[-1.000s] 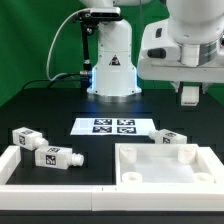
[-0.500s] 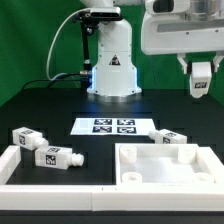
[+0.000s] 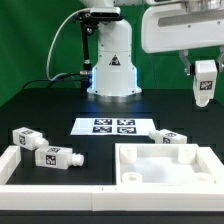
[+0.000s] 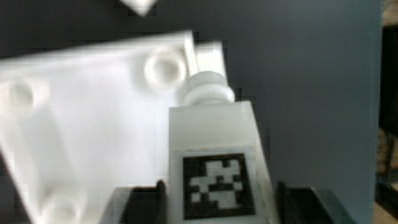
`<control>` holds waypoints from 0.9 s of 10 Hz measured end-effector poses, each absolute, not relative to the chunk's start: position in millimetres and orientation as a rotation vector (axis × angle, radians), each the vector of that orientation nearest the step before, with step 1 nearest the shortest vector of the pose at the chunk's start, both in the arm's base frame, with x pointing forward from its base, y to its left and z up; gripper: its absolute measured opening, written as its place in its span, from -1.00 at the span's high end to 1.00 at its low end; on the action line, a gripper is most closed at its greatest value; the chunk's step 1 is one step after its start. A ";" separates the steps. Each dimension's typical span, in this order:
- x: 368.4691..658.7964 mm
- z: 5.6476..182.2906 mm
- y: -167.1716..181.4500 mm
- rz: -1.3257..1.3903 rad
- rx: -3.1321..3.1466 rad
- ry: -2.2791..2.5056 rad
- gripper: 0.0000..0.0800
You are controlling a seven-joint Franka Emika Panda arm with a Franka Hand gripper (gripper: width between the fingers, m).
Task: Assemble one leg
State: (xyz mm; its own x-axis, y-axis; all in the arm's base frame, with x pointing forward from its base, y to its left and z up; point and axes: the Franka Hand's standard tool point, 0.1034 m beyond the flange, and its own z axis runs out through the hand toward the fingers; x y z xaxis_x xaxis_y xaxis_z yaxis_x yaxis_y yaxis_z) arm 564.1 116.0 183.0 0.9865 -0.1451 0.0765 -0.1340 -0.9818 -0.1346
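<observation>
My gripper point(image 3: 205, 72) hangs high at the exterior view's right, shut on a white leg point(image 3: 206, 86) with a fiducial tag, held upright well above the table. In the wrist view the leg point(image 4: 217, 135) runs out from between my fingers point(image 4: 160, 205), tag facing the camera, with my gripper point(image 4: 224, 206) closed on its sides. Three more legs lie on the table: two at the left point(image 3: 27, 138) point(image 3: 55, 156) and one at the right point(image 3: 168, 137). The large white square panel point(image 3: 165, 165) with raised rims lies below, and it also shows in the wrist view point(image 4: 80, 110).
The marker board point(image 3: 112, 126) lies flat mid-table. A white L-shaped rail point(image 3: 10, 165) borders the front left. The robot base point(image 3: 112, 60) stands at the back centre, against a green backdrop.
My gripper, holding the leg, has risen and shifted toward the exterior view's right. The parts on the table have not moved.
</observation>
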 end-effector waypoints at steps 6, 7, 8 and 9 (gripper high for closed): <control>582.0 177.2 104.9 -0.678 -2.943 0.131 0.28; 581.6 176.5 104.5 -0.669 -2.946 0.132 0.28; 582.7 176.3 103.4 -0.671 -2.947 0.126 0.28; 590.7 173.5 96.5 -0.652 -2.967 0.089 0.28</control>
